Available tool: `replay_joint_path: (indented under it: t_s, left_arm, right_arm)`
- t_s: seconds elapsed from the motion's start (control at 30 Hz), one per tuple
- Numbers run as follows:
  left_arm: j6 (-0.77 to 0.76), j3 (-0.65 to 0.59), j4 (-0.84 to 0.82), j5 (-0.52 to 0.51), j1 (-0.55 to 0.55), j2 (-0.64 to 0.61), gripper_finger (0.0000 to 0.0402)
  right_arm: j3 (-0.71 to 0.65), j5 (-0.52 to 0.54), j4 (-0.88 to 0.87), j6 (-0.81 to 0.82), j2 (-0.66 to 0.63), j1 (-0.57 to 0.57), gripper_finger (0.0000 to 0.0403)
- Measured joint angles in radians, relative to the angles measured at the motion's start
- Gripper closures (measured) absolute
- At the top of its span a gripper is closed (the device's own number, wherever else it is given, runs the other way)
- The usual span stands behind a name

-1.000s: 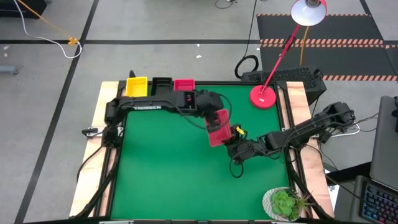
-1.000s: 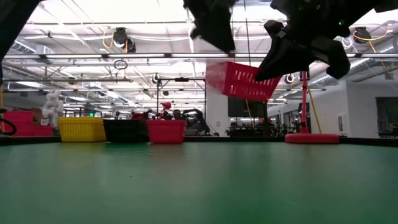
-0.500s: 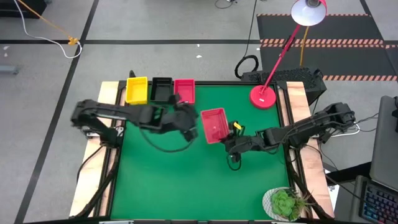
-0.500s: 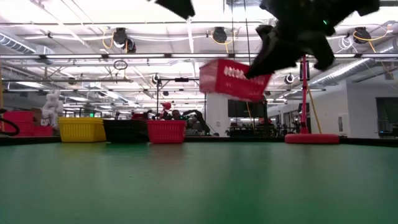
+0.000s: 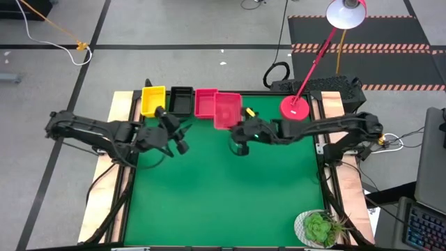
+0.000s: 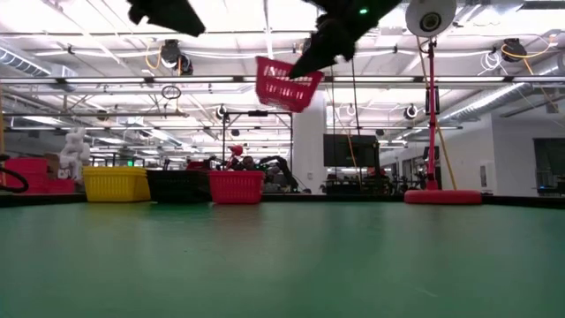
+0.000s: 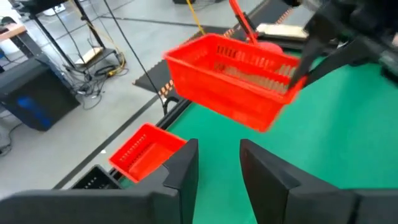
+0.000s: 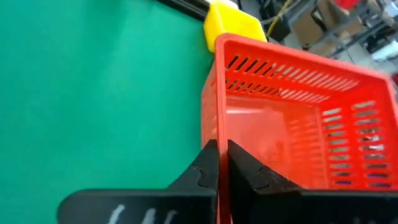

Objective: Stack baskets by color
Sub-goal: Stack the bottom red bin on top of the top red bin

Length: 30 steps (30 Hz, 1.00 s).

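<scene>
A yellow basket (image 5: 153, 101), a black basket (image 5: 181, 100) and a pink-red basket (image 5: 205, 102) stand on their bottoms in a row at the table's far edge. Another pink-red basket (image 5: 227, 110) hangs in the air just right of that row, high above the mat in the low view (image 6: 287, 86). My right gripper (image 8: 222, 155) is shut on it. My left gripper (image 7: 219, 163) stands open and empty near the left side (image 5: 180, 138), pointing toward the held basket (image 7: 236, 81). My right gripper pinches one wall of the held basket at its rim (image 8: 216, 134), one finger inside and one outside. The fingers come from the table's right side, slanting down. The basket is lifted clear of the mat and tilted, its open top facing up.
A red lamp base (image 5: 295, 108) stands at the far right of the green mat, its stem leaning to the far right. A potted plant (image 5: 319, 226) sits at the near right corner. The mat's middle and near part (image 5: 223, 195) lie open.
My right gripper has carried the pink-red basket up and toward the far left, from the table's middle to beside the row at the far edge. My left gripper has drawn back from that basket toward the table's left edge.
</scene>
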Motion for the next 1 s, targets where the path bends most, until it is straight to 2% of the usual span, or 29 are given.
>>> replay_joint_path:
  t_s: [0.13,0.3,0.4,0.6,0.77,1.0]
  left_arm:
    - [-0.002,-0.096,0.016,0.024,0.0,-0.107,0.0292]
    - [0.0,-0.186,0.015,0.113,0.0,-0.2,0.0295]
    - [0.01,-0.226,0.022,0.156,-0.007,-0.231,0.0295]
    - [0.033,-0.285,0.034,0.177,-0.038,-0.25,0.0295]
    - [0.01,-0.286,0.033,0.181,-0.04,-0.247,0.0295]
    - [0.01,-0.286,0.033,0.184,-0.048,-0.247,0.0295]
  right_arm:
    - [0.136,-0.085,-0.042,-0.013,0.098,-0.064,0.04]
    - [0.288,-0.141,-0.096,-0.055,0.213,-0.128,0.04]
    - [0.366,-0.19,-0.112,-0.07,0.268,-0.161,0.04]
    - [0.501,-0.263,-0.159,-0.089,0.359,-0.221,0.0399]
    - [0.561,-0.314,-0.171,-0.1,0.403,-0.262,0.0399]
    - [0.561,-0.338,-0.169,-0.109,0.432,-0.315,0.0399]
